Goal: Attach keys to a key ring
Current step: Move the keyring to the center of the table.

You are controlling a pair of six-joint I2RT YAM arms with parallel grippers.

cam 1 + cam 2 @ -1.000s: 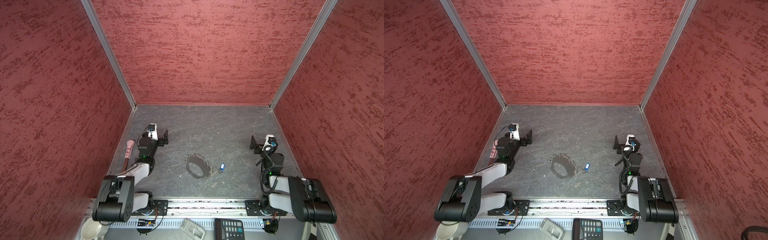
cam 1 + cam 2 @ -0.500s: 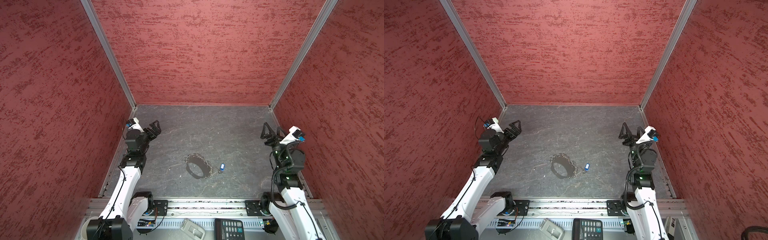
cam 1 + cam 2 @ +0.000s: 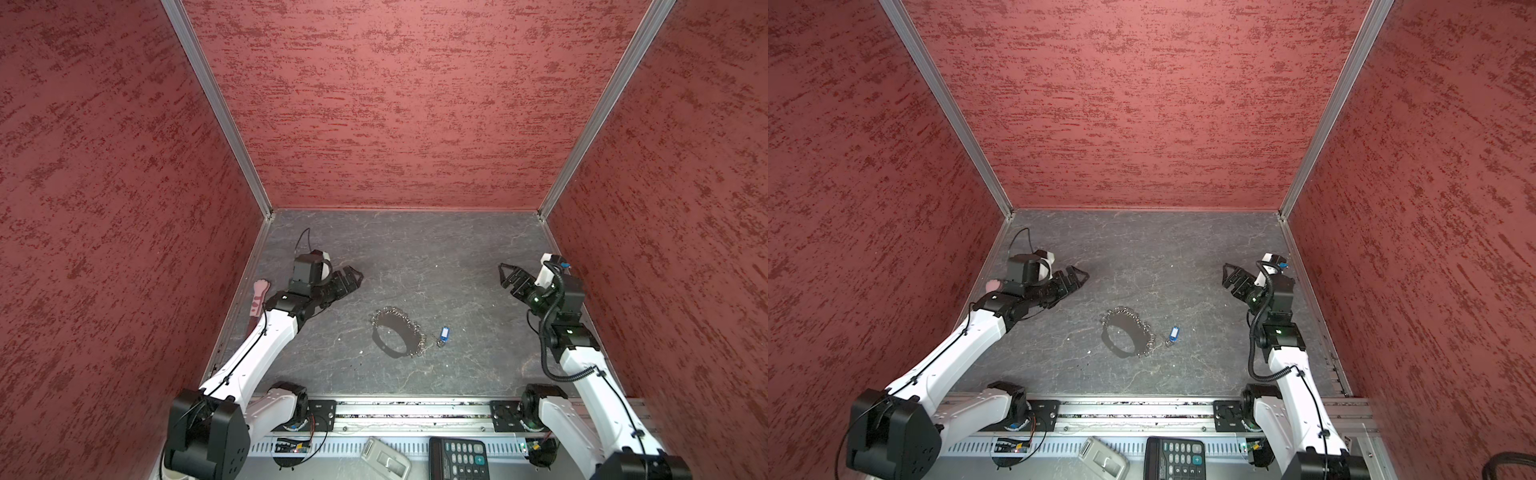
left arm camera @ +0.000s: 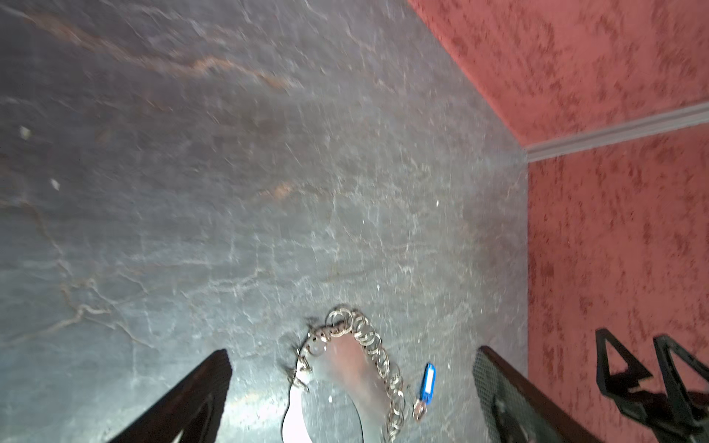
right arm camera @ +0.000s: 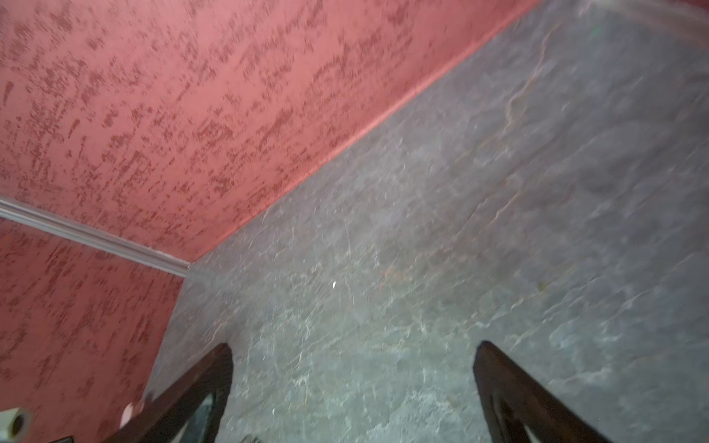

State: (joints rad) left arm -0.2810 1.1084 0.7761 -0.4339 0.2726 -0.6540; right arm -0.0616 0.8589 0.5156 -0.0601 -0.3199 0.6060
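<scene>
The key ring (image 3: 384, 347) (image 3: 1113, 343), a black hoop edged with silver links, lies mid-floor. Just right of it lies the blue tag of the keys (image 3: 444, 333) (image 3: 1174, 333), its small silver ring toward the links. My left gripper (image 3: 353, 276) (image 3: 1079, 276) hovers open, left of and behind the hoop and apart from it. In the left wrist view the key ring (image 4: 353, 368) and tag (image 4: 428, 379) show between the spread jaws of the left gripper (image 4: 353, 353). My right gripper (image 3: 505, 272) (image 3: 1229, 272) (image 5: 353, 347) stands open and empty at the far right.
A pink paw-tipped stick (image 3: 257, 299) (image 3: 994, 285) lies along the left wall behind the left arm. Red walls close in three sides of the grey floor. A calculator (image 3: 461, 457) and a grey device (image 3: 384, 459) sit beyond the front rail.
Both arms have unfolded from their low rest poses near the front. The left gripper has swung out and turned toward the centre. The key ring and tag have not moved.
</scene>
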